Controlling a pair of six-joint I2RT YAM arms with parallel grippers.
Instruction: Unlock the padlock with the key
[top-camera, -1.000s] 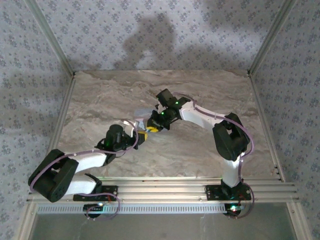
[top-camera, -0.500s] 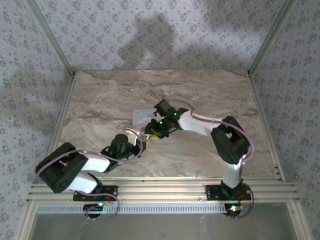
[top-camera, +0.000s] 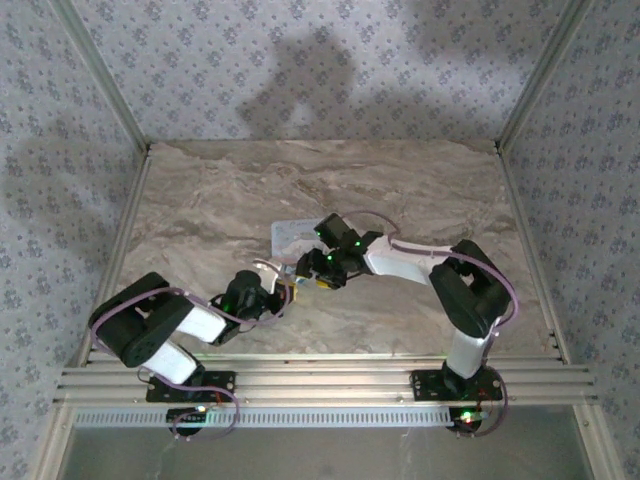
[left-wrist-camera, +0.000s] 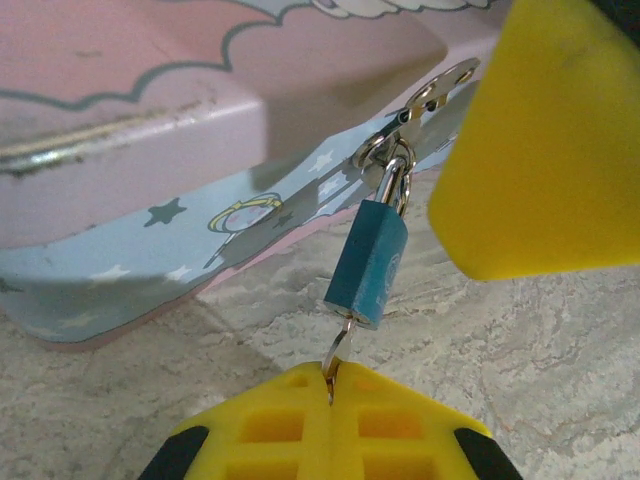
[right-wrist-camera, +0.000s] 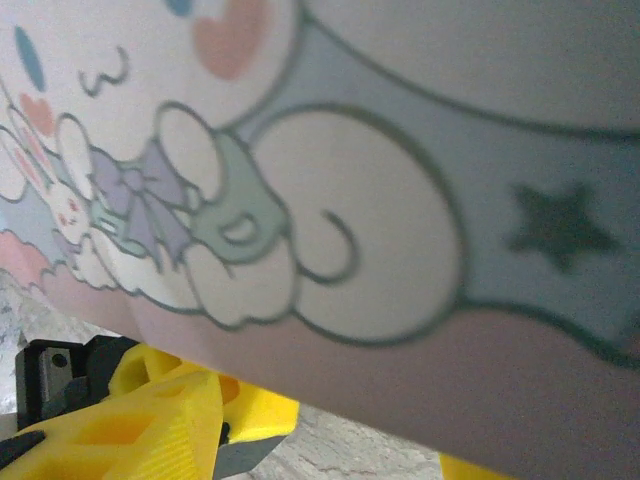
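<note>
Pulling back toward its base over the last second, the left arm has folded tight, and the left gripper now sits closer to the table's near edge. The right gripper has slid after it, but the cartoon tin box has stayed in about the same place. From the left wrist we see its yellow fingers pressed together on the thin metal bow of the key, which enters the bottom of the teal padlock. The padlock hangs from the tin's hasp, shackle through the ring and, as far as we can judge, seated. A yellow finger of the right gripper hovers just beside the hasp, and that gripper is spread. We judge the key is in and the lock is not yet open
</note>
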